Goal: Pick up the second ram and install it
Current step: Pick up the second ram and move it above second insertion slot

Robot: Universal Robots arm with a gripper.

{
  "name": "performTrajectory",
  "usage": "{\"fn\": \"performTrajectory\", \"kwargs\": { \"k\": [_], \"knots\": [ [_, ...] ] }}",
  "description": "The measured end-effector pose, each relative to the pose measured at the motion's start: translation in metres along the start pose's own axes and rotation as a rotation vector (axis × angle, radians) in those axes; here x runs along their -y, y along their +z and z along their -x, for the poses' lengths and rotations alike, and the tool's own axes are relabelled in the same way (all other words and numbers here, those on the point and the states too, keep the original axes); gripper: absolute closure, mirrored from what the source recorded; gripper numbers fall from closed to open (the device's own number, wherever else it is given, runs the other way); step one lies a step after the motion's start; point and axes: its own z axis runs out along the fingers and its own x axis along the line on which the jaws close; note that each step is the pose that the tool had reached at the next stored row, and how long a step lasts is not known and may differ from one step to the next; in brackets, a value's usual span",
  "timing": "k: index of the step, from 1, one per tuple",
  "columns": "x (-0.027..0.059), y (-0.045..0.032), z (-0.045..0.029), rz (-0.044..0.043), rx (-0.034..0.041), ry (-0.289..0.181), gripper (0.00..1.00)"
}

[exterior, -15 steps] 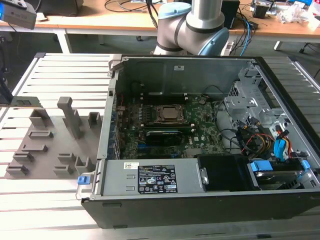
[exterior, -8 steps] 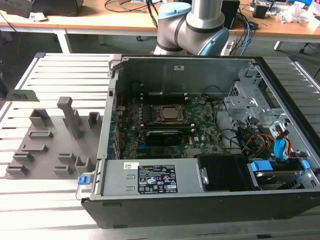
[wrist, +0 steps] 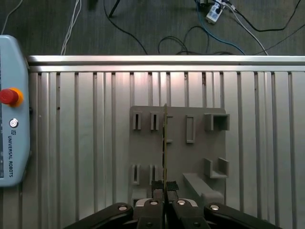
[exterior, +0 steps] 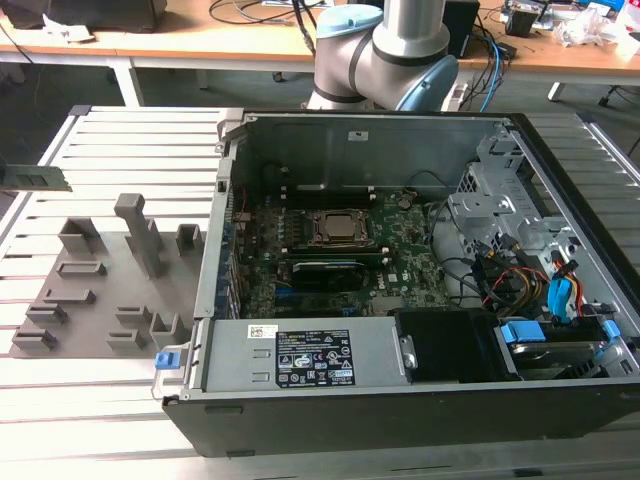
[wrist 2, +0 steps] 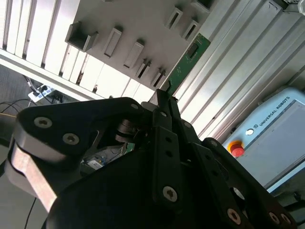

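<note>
In the exterior view, we see the second ram (exterior: pixel 36 178) lifted clear of the grey fixture plate (exterior: pixel 95 335). It hangs at about nine o'clock from the open computer case (exterior: pixel 222 200), well apart from the motherboard (exterior: pixel 400 255) where it belongs. We judge that the long carry across is where a weak hold could let it slip or drop. In the second wrist view, the gripper (wrist 2: pixel 165 95) has its fingers closed on one end of the ram (wrist 2: pixel 188 57), and most of the strip juts out unsupported. A knock against the case wall could therefore lever it askew. In the first wrist view, the ram (wrist: pixel 165 143) shows edge-on as a thin line pinched between the closed fingertips, above the plate's slotted blocks (wrist: pixel 189 129). If it sits tilted in the jaws, we expect it to meet its slot crooked and strain the board.
</note>
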Motion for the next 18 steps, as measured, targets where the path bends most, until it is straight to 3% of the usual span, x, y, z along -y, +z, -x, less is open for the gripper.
{"fn": "performTrajectory", "kwargs": {
  "k": [6,11,14,18],
  "knots": [
    [-0.0006,-0.0126,0.0003,0.0000,0.0001,0.000,0.87],
    [0.0003,-0.0131,0.0003,0.0002,-0.0002,0.000,0.87],
    [0.0109,-0.0134,0.0004,0.0000,0.0000,0.000,0.87],
    [0.0323,-0.0143,0.0006,0.0001,-0.0001,0.000,0.87]
  ]
}}
